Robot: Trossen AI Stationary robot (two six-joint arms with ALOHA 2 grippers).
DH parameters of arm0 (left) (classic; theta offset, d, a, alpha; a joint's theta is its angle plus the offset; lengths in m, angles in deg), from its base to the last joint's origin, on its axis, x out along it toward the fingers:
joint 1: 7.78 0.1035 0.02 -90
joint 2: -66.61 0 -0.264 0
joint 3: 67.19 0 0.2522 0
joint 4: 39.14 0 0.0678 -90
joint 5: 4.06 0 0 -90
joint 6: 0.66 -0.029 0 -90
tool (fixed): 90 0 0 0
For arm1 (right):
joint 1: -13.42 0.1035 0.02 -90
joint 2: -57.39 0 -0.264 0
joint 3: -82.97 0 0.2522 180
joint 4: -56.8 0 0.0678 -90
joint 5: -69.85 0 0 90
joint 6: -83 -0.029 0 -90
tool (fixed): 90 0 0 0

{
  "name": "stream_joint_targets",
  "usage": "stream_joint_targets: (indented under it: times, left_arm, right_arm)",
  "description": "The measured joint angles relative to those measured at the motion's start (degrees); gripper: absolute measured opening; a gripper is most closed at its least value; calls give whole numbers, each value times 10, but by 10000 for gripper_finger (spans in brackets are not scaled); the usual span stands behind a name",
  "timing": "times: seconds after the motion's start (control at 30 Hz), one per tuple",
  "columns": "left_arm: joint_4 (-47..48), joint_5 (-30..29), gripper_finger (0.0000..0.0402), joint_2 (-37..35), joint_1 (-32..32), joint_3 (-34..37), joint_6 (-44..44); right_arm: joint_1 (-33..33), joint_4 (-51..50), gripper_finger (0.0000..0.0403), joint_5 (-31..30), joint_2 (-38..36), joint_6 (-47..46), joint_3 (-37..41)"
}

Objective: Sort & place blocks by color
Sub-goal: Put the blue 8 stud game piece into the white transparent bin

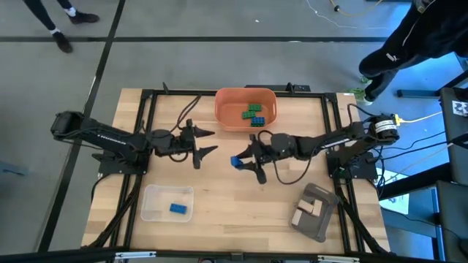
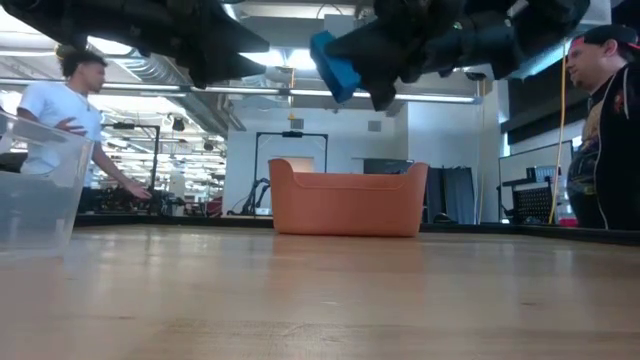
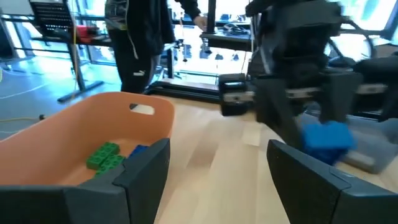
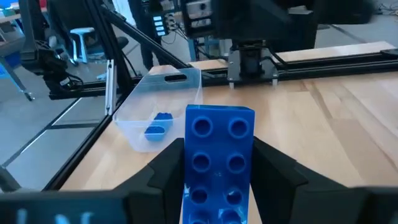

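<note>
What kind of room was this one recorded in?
Probably a robotics lab or workshop: a framed wooden table with two mounted arms, exposed ceiling ducts, equipment racks behind, and people standing around.

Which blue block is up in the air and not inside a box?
The blue block pinched in the right gripper above the table's middle. The other blue ones lie in containers: one in the clear tray, one in the orange bin.

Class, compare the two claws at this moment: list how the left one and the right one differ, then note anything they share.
The right claw is shut on a blue block; the left claw is open and holds nothing. The right claw hangs over the middle of the table, while the left claw sits nearer the orange bin. Both are dark, two-fingered and raised off the table.
</note>
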State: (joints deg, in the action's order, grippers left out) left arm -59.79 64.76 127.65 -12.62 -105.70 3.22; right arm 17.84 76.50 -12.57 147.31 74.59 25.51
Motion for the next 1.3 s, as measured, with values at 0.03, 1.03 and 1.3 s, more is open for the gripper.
stream_joint_targets:
  times: [0.03, 1.03, 1.3]
  left_arm:
    - [0, 8, 261, 0, 7, 0, 0]
    - [91, 169, 261, -95, 77, -26, 79]
    - [94, 159, 261, -95, 73, -26, 78]
  right_arm:
    - [5, -9, 144, 0, 8, 3, -11]
    - [90, 98, 144, -8, 429, 74, -428]
    - [92, 97, 146, -4, 489, 71, -503]
